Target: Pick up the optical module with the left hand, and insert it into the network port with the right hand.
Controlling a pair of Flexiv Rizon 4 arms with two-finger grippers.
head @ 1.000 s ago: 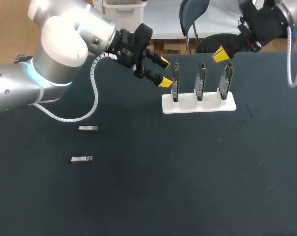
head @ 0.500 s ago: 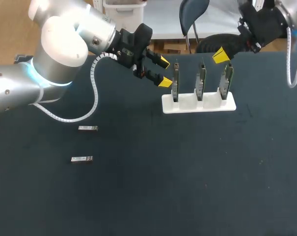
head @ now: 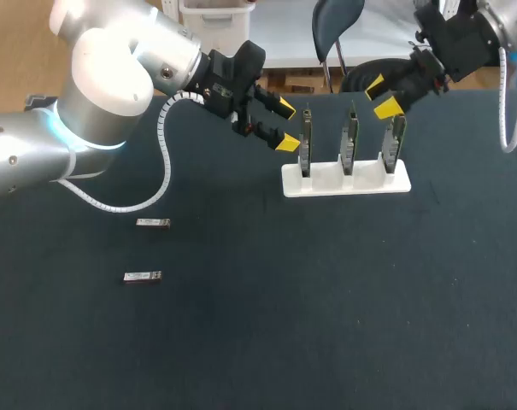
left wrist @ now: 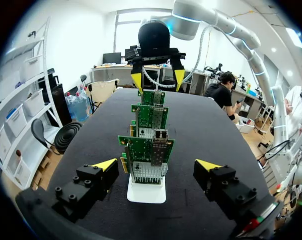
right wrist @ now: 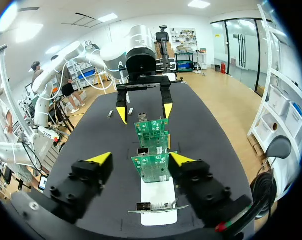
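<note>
Left pincer (head: 285,125) apart, empty, beside white rack (head: 326,181) holding 3 network cards (head: 305,145). Right pincer (head: 380,96) apart, empty, above rack's opposite end. 2 optical modules (head: 153,223) lie on tabletop (head: 326,325), well apart from rack.

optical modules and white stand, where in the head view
farther optical module (head: 153,223), head view, its middle
nearer optical module (head: 143,276), head view, its middle
white stand (head: 326,181), head view, bare base
</note>
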